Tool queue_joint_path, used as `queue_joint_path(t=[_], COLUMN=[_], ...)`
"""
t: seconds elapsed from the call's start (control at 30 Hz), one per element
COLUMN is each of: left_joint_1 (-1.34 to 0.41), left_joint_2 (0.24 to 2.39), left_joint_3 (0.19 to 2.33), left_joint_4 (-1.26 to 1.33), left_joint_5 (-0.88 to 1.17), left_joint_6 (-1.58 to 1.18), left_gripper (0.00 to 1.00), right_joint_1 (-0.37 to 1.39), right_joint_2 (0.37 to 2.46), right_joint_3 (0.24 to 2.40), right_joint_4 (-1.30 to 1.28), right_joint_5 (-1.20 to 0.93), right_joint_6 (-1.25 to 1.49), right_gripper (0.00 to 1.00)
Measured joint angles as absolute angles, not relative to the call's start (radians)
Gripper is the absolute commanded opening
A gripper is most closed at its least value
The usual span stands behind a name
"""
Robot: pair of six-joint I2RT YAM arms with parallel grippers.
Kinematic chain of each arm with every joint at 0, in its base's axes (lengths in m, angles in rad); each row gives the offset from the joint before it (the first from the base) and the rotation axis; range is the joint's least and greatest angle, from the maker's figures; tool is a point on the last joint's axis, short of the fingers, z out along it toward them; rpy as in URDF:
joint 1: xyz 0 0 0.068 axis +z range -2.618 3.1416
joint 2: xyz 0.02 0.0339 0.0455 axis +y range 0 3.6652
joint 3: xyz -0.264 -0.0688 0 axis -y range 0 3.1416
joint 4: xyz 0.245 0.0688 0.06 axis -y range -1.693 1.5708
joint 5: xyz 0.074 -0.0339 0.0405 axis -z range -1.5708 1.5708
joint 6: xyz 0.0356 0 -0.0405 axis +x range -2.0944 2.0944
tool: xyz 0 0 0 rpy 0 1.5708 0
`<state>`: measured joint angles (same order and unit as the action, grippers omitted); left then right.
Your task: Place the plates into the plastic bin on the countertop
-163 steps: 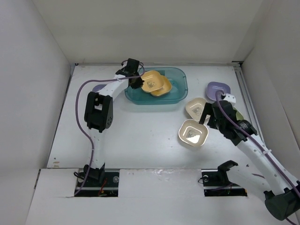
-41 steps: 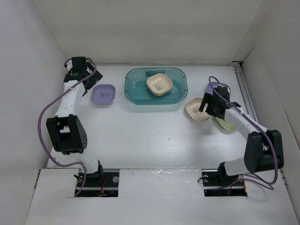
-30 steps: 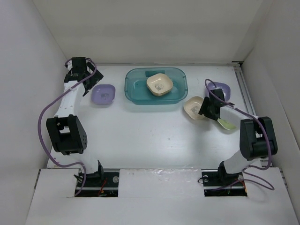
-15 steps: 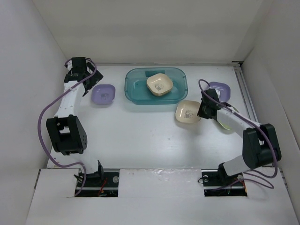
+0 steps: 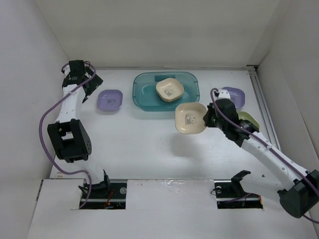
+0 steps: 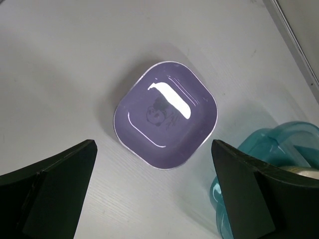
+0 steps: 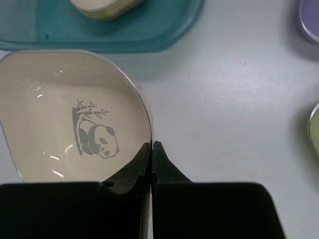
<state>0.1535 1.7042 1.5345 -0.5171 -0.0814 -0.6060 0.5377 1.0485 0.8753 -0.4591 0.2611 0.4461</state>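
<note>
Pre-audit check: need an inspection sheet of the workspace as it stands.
Surface: white countertop, no spills seen.
Job's things: plastic bin holds a cream-topped stack; lavender plate left of it; second lavender plate and green plate on its right.
Clutter: nothing seen.
Grippers: left gripper jaws open above the lavender plate; right gripper jaws shut on the rim of the held cream plate, lifted beside the bin.
Cables: purple cables loop off both arms.
Surroundings: white walls.

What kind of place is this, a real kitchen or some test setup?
Probably a robot test cell, not a kitchen: white walls box in a white countertop, with two arms bolted at its near edge and panda-print plates and a teal plastic bin.
</note>
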Motion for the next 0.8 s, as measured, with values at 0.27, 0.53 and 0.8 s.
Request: queue_joint_path(t=[0.27, 0.53, 0.8], left_joint_1=[0.179, 0.175, 0.175], left_joint_2=[1.861, 1.909, 1.938], left_joint_3=[1.592, 1.592, 1.609], left_joint_4=[-0.521, -0.529, -0.536], left_joint_5=[-0.088, -0.100, -0.129], left_joint_6=[-0.588, -0.554, -0.524], left_gripper=[1.00, 1.00, 0.97], right_joint_1=[0.429, 0.341, 0.337], right_joint_2=[1.649, 2.141, 2.310], right_joint_3=[1.473, 1.964, 2.178], right_joint_4=[-0.392, -0.502, -0.582], right_joint_5=[-0.080, -0.262, -0.293], right_joint_6=[0.098, -0.049, -0.095], right_gripper=[0.00, 0.00, 0.65])
